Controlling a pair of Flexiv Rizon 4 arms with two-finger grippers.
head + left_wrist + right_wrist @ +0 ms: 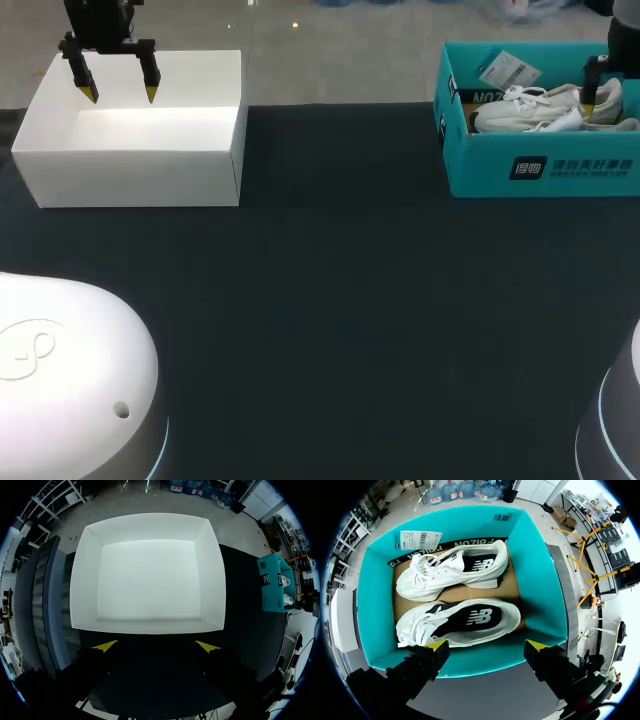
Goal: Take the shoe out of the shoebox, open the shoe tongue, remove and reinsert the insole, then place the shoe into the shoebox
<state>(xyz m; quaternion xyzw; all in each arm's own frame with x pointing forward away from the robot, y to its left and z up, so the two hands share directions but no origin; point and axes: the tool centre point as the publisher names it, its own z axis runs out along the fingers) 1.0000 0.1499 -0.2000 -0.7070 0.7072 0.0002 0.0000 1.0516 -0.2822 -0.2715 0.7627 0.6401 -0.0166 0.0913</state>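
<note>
Bench [330, 300]: dark top.
Left tool [156, 646]: wide open, holds nothing, over the white box [130, 178] at far left.
Right tool [486, 644]: wide open, holds nothing, over the shoebox [540, 580] at far right.
Shoes [455, 570]: two, white, upright inside the shoebox.

Bright, even light from above: the white box [147, 575] glares almost blank, the dark table [340, 300] stays dull, soft shadows under the shoes [455, 570].

White box [130, 165] far left, teal shoebox [480, 160] far right, white shoes [530, 110] inside
</note>
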